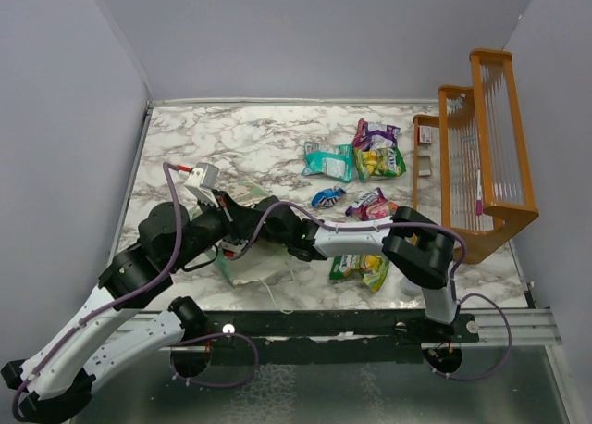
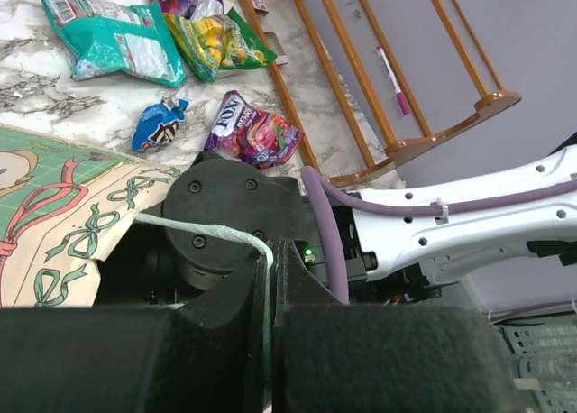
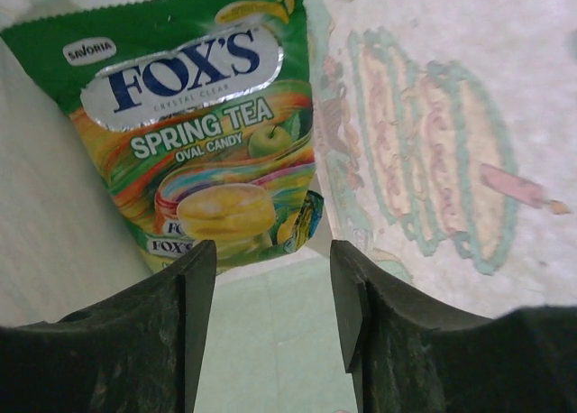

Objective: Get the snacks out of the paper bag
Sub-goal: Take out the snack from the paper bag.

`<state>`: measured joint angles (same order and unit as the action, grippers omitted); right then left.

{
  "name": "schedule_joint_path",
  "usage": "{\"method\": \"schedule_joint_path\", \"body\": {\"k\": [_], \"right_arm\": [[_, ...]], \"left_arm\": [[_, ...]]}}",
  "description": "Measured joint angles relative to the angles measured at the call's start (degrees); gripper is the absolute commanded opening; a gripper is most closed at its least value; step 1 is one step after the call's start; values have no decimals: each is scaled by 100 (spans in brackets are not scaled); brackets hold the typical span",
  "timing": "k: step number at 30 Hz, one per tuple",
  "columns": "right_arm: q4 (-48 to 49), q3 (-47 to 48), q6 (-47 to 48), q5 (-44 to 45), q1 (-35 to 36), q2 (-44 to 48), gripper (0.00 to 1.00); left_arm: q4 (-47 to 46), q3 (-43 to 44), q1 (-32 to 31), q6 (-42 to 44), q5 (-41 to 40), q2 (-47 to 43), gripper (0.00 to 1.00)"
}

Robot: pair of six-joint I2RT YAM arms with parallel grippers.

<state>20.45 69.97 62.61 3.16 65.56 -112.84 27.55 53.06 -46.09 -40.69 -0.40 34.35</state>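
Note:
The mint-green paper bag [image 1: 252, 265] lies on its side near the front edge, and its printed panel [image 2: 54, 215] shows in the left wrist view. My left gripper [image 2: 270, 261] is shut on the bag's white string handle [image 2: 198, 229]. My right gripper [image 3: 273, 260] is inside the bag, open, with nothing between its fingers. A green Fox's snack packet [image 3: 203, 124] lies just ahead of its fingertips against the bag's white inner wall [image 3: 424, 142]. Outside the bag lie several snacks: teal [image 1: 328, 160], purple [image 1: 373, 132], yellow-green [image 1: 379, 163], small blue [image 1: 327, 198], purple-pink [image 1: 372, 205] and green [image 1: 361, 268].
A wooden rack [image 1: 481, 155] stands at the right edge of the marble table [image 1: 240, 137], close to the loose packets. A pen [image 2: 393, 74] lies on the rack. Both arms cross over the bag at the table's front.

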Motion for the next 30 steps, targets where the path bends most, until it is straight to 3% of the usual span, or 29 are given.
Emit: {"method": "schedule_joint_path", "body": {"k": [10,16,24,30], "right_arm": [[-400,680,197,-94,-37,-503,72],[-483,992,-11,-352,-55,-726,73],[-275,505,-192,-946,-79,-697,75],[-466,105,24,-1443,-48,-553,81]], "left_arm": [[11,98,37,66,37,195,0],[-17,345,66,59,138,754,0],[-326,348,61,-15,459,1340,0],[-527,122,52,-133,553,1209,0]]}}
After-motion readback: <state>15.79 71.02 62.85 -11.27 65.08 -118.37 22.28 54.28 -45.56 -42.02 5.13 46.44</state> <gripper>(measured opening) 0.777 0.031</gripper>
